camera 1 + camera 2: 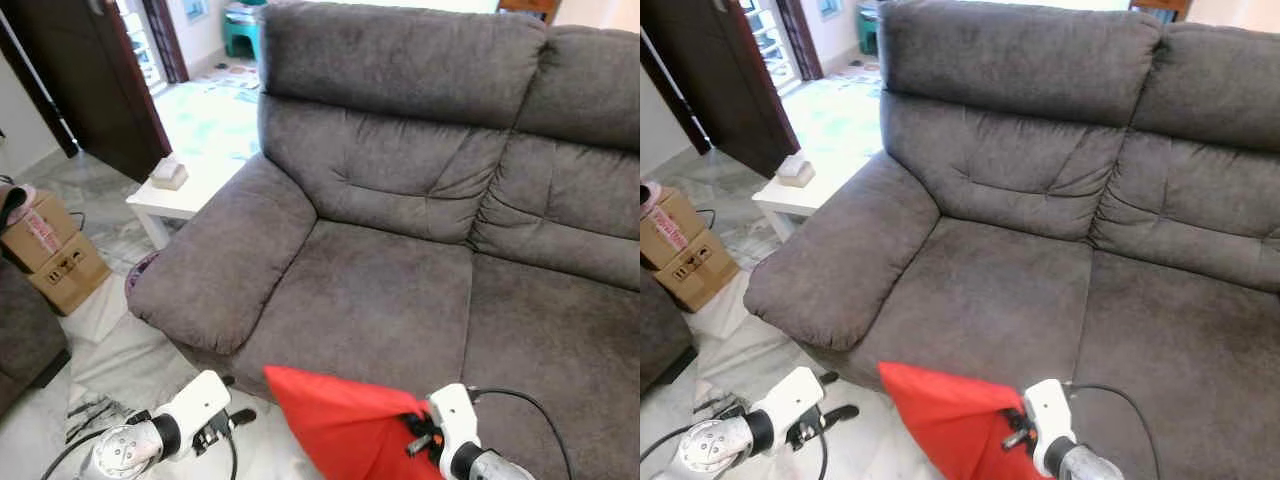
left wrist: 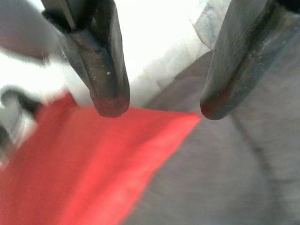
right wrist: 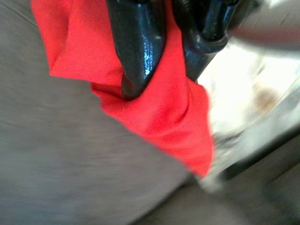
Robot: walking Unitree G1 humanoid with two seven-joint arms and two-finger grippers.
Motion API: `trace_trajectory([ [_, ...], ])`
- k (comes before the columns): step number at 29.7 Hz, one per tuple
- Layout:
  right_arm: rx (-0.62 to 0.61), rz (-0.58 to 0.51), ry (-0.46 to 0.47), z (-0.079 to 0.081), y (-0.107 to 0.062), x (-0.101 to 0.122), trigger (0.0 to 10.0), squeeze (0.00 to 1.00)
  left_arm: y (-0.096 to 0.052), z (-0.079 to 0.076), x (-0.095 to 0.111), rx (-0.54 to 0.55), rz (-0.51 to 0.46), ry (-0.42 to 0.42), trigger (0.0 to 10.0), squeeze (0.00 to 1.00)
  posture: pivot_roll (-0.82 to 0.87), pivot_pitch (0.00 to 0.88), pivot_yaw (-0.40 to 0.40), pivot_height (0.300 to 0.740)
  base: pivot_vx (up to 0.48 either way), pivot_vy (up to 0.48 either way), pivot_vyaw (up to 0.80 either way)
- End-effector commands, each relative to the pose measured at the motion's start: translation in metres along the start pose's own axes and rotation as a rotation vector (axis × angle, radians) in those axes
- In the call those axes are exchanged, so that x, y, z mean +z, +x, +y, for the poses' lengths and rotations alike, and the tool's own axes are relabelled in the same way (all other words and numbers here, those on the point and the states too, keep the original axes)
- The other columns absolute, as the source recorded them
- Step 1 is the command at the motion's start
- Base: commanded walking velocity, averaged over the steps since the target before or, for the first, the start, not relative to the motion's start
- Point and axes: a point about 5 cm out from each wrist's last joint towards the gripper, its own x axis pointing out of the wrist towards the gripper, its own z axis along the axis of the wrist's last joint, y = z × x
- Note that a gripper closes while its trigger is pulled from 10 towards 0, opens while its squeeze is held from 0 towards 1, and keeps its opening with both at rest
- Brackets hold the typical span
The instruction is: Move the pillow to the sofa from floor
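Note:
A red pillow (image 1: 345, 425) hangs low in front of the grey sofa (image 1: 380, 300), over the front edge of its left seat cushion. My right gripper (image 1: 415, 435) is shut on the pillow's right edge; in the right wrist view the black fingers (image 3: 136, 51) pinch a fold of the red fabric (image 3: 154, 112). To the pillow's left, my left gripper (image 1: 228, 420) hovers over the floor. It is open, its two fingertips (image 2: 110, 101) spread apart with nothing between them, and the pillow's corner (image 2: 93, 159) lies just beyond them.
The sofa's wide armrest (image 1: 225, 265) juts out at left. Behind it stands a white side table (image 1: 185, 195) with a tissue box (image 1: 168, 175). Cardboard boxes (image 1: 50, 250) and another dark seat (image 1: 20, 335) are at far left. The marble floor is bare.

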Motion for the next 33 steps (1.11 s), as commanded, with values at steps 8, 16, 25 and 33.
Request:
trace_trajectory([
  [8,0.351,-0.05,-0.142,0.017,-0.009,0.038,10.0,0.0,0.0,-0.019,-0.005,-0.175,0.031,0.142,10.0,0.0,0.01,0.106,0.056,0.74,0.0,0.0,0.0],
  [16,0.469,-0.019,-0.174,0.034,-0.018,0.047,10.0,0.0,0.002,-0.017,-0.01,-0.163,0.066,0.178,10.0,1.0,0.01,0.106,0.059,0.74,0.0,0.0,0.0],
  [25,0.488,-0.025,-0.167,0.044,-0.026,0.053,10.0,0.0,0.004,-0.022,-0.015,-0.191,0.082,0.148,10.0,1.0,0.0,0.105,0.062,0.74,0.0,0.0,0.0],
  [33,0.466,-0.031,-0.18,0.041,-0.028,0.062,10.0,0.0,0.002,-0.038,-0.015,-0.307,0.056,0.1,10.0,0.0,0.0,0.098,0.058,0.74,0.0,0.0,0.0],
])
